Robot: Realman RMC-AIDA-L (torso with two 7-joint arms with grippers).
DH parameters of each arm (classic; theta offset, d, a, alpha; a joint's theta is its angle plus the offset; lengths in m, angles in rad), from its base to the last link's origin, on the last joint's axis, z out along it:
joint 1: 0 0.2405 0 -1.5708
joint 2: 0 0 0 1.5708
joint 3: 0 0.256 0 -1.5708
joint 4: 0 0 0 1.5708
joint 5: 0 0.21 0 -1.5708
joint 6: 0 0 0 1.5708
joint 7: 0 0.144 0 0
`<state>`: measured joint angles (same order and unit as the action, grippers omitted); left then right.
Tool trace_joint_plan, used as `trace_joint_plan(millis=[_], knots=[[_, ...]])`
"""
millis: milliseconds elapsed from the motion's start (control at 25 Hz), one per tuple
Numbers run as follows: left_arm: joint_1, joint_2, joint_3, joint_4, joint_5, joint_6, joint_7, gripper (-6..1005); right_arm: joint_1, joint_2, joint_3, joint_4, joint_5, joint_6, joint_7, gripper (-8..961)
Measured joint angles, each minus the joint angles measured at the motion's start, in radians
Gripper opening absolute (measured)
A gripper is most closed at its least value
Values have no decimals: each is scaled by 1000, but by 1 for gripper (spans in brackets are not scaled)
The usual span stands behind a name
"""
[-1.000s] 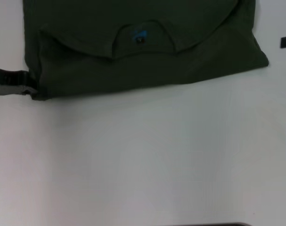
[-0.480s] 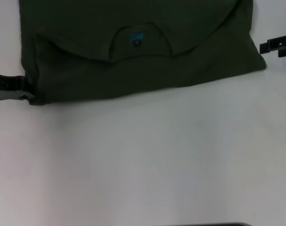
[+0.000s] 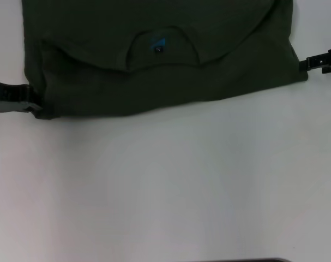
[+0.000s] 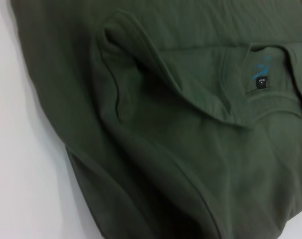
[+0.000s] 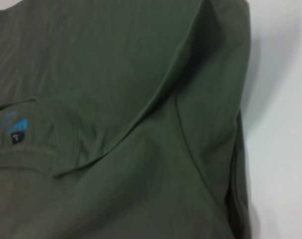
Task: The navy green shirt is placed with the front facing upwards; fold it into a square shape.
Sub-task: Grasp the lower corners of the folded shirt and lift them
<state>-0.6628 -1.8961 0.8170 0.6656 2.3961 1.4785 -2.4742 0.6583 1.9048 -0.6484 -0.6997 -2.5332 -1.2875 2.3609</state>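
The navy green shirt (image 3: 154,65) lies folded on the white table (image 3: 170,185), filling the far part of the head view. Its plain dark green side is up, and the crew neck with a small black tag (image 3: 158,49) shows near the middle. My left gripper (image 3: 23,103) holds the shirt's near left corner. My right gripper (image 3: 312,63) touches the shirt's near right corner. The left wrist view shows the shirt (image 4: 190,149) close up with a folded flap and the tag (image 4: 260,83). The right wrist view shows the shirt (image 5: 116,124) and its tag (image 5: 16,138).
White tabletop stretches from the shirt's near edge toward me. A dark strip (image 3: 241,260) sits at the very near edge of the head view. Bare table (image 5: 285,124) shows beside the shirt's right side.
My right gripper has come in from the right edge to the shirt's near right corner. The shirt shifted slightly left. The left gripper stayed at the near left corner.
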Motion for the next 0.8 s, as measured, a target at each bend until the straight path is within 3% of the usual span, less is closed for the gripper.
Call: trace_joint_plan(millis=[800], knots=[[-1, -1, -2, 0, 0, -9, 1, 43, 13, 14, 16, 80, 21, 106, 78, 777]])
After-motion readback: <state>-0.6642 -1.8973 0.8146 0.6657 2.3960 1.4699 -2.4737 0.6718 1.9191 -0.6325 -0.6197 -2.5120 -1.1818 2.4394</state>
